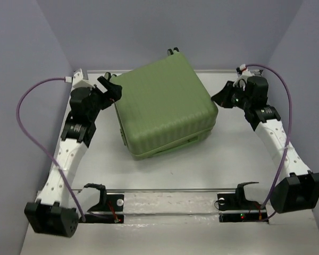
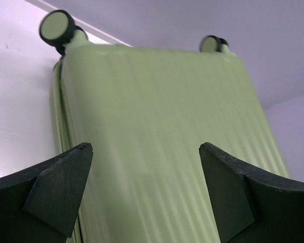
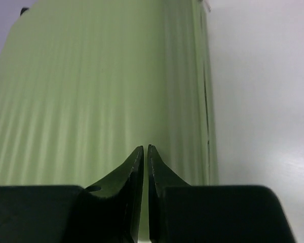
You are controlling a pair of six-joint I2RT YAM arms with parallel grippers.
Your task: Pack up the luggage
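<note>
The luggage [image 1: 165, 109], a light-green ribbed hard-shell suitcase, lies closed and flat on the white table, turned at an angle. Two caster wheels show at its far edge [image 2: 55, 28]. My left gripper [image 1: 110, 88] is open and empty at the suitcase's left far corner; in the left wrist view [image 2: 146, 152] its jaws stand wide apart over the ribbed shell [image 2: 157, 126]. My right gripper [image 1: 221, 97] is shut and empty just off the suitcase's right side; in the right wrist view [image 3: 145, 148] its tips point at the shell [image 3: 91, 86].
Grey walls close the table at back and both sides. A rail with two black mounts [image 1: 103, 199] [image 1: 239, 199] runs along the near edge. Bare table [image 1: 239, 154] lies right of and in front of the suitcase.
</note>
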